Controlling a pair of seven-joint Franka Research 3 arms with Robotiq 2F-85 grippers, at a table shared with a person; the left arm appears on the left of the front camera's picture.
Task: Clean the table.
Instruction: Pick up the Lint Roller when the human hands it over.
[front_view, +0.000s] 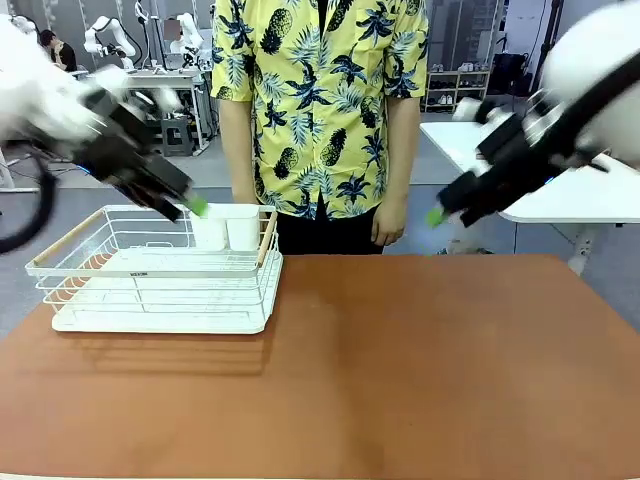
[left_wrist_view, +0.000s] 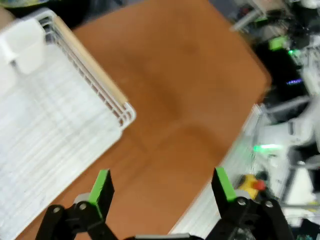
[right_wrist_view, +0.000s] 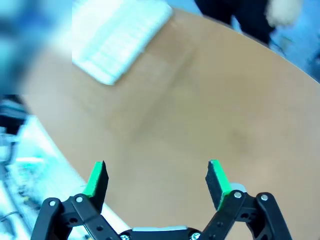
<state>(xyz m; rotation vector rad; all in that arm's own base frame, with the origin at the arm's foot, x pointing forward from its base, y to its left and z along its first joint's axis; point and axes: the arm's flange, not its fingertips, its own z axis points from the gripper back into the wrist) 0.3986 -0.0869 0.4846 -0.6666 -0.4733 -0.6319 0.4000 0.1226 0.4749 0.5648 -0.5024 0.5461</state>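
A small dark label on the white dish rack (front_view: 160, 318) is too small to read; the rack sits at the left of the reddish-brown table (front_view: 420, 370), white cups (front_view: 228, 228) at its far end; the front view adds a person's pineapple-print shirt (front_view: 320, 100); the wrist views show the left gripper (left_wrist_view: 162, 182) and right gripper (right_wrist_view: 157, 175) spread wide, empty, above the tabletop.
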